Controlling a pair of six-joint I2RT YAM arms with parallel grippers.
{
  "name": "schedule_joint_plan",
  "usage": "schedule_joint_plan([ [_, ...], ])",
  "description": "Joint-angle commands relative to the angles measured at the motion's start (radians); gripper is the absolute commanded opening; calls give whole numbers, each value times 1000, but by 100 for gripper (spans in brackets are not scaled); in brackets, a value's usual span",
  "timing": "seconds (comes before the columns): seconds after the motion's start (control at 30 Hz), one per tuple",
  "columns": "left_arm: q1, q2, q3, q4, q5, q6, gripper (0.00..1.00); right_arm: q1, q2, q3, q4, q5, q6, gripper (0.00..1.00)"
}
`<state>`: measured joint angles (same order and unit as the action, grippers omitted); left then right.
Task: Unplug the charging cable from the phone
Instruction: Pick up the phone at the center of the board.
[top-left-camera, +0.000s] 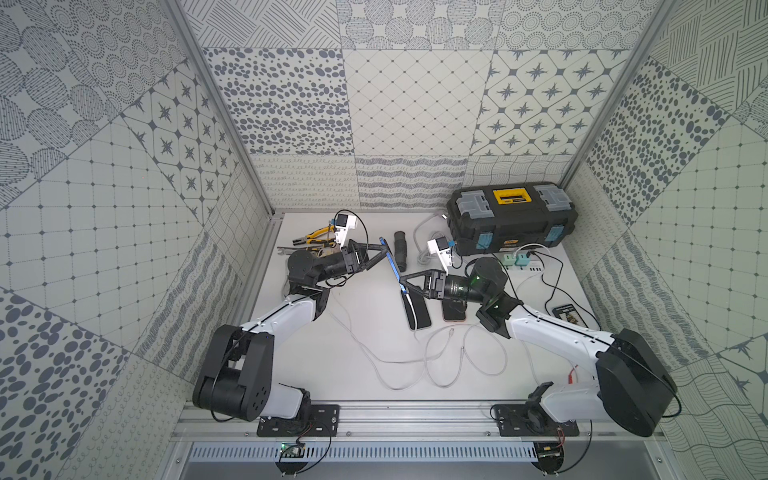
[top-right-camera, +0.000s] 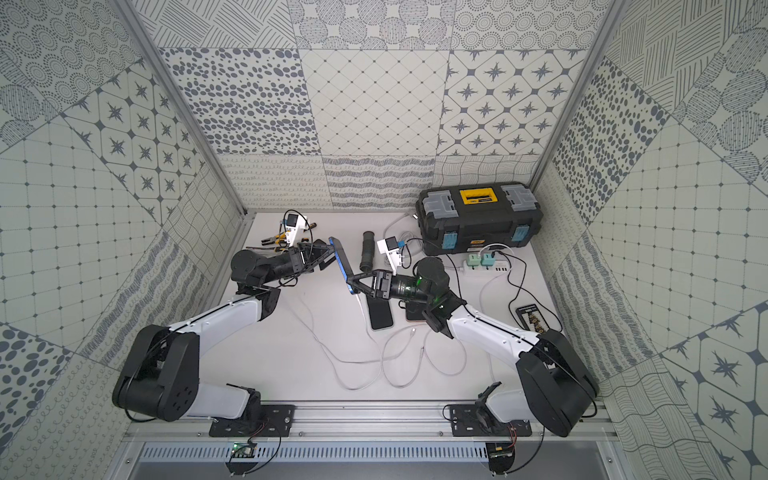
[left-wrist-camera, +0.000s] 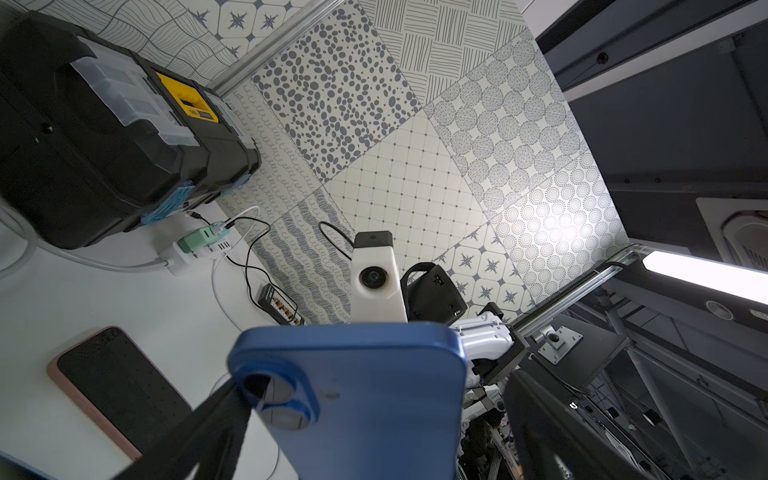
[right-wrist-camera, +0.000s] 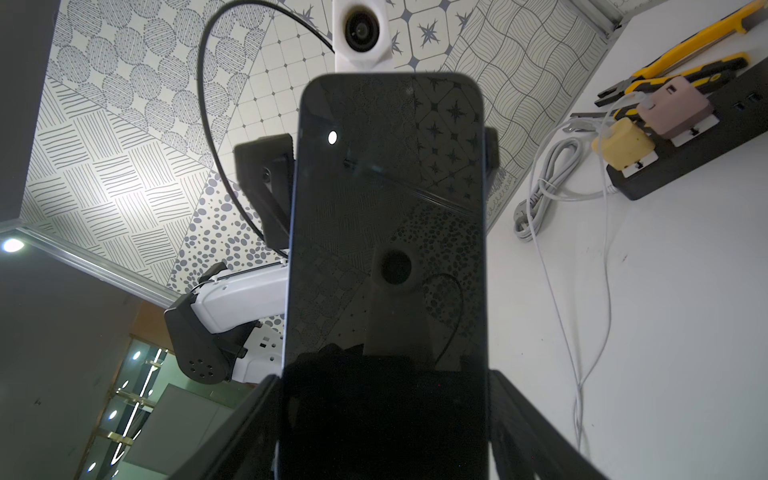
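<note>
A blue phone (top-left-camera: 392, 264) (top-right-camera: 341, 262) stands tilted on edge above the table's middle. My right gripper (top-left-camera: 402, 282) (right-wrist-camera: 386, 415) is shut on its lower end, both fingers pressed to its side edges, with the dark screen (right-wrist-camera: 386, 249) facing that camera. A white charging cable (top-left-camera: 410, 307) (top-right-camera: 362, 309) hangs from the phone's lower end down to the table. My left gripper (top-left-camera: 385, 250) (left-wrist-camera: 374, 415) is open around the phone's top end, facing its blue back (left-wrist-camera: 365, 395). One finger lies by the camera bump, the other stands clear of the edge.
A black toolbox (top-left-camera: 511, 216) stands at the back right with a white power strip (top-left-camera: 523, 264) in front. A black phone (top-left-camera: 422, 313), a pink-cased phone (top-left-camera: 453, 311) and another device (top-left-camera: 569, 316) lie on the table. Pliers (top-left-camera: 316, 237), a ribbed tube (top-left-camera: 401, 249) and loose cables (top-left-camera: 415, 361) are nearby.
</note>
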<state>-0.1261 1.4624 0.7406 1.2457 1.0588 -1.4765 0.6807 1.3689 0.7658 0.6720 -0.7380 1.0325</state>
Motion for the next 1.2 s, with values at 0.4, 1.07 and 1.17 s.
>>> schedule_joint_plan([
  [0.4, -1, 21, 26, 56, 24, -4, 98, 20, -12, 28, 30, 15, -70, 48],
  [1.07, -1, 21, 29, 70, 18, -11, 46, 25, -33, 23, -14, 3, -132, 78],
  [1.17, -2, 16, 34, 73, 19, -8, 30, 25, -54, 13, -29, -28, -166, 87],
])
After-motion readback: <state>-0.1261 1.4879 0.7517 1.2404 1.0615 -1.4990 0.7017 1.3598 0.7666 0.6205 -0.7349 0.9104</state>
